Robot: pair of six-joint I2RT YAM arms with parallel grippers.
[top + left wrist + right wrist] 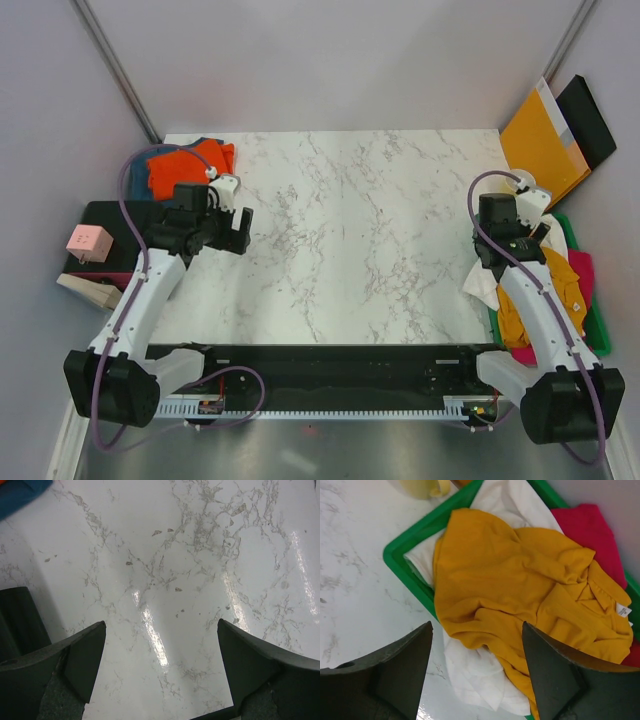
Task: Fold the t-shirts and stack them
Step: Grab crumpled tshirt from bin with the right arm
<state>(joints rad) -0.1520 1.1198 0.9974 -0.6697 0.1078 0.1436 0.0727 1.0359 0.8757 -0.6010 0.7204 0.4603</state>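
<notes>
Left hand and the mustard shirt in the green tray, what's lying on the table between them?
Only a white cloth spilling over the tray's edge, past bare marble table, between the left hand and the mustard shirt, as the top view shows.

One high overview, two close wrist views facing down.
The top camera looks down from high at the near edge, far enough to take in the whole table. The left wrist camera sits close over bare marble, looking past the left gripper; a teal shirt shows beyond its left finger. The right wrist camera looks past the right gripper onto the tray, yellow shirt just ahead. The top view holds both patches.
</notes>
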